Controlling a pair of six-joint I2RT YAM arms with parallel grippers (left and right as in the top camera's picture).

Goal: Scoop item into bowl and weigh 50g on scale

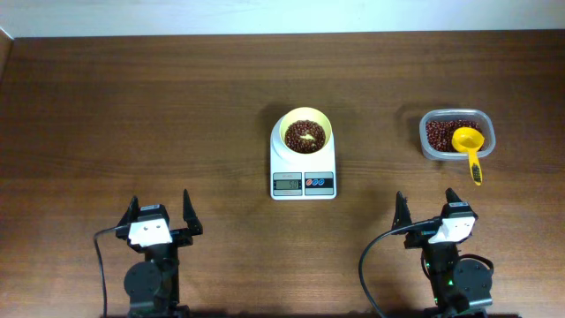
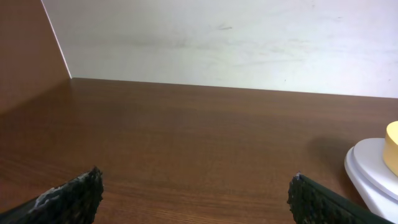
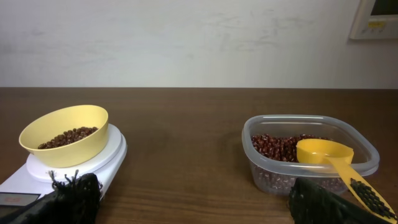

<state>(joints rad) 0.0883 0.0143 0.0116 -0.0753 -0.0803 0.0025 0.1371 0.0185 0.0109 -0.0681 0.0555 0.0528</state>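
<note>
Two fingers [image 1: 188, 209] pairs spread, bowl [image 1: 305, 113] well ahead

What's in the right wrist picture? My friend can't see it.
A small round pale yellow plastic bowl holding dark reddish-brown beans sits on a white kitchen scale at the left of a brown wooden table. At the right, a clear rounded-square plastic container holds more beans and a yellow handled scoop. The open right end effector frames the bottom corners.
</note>
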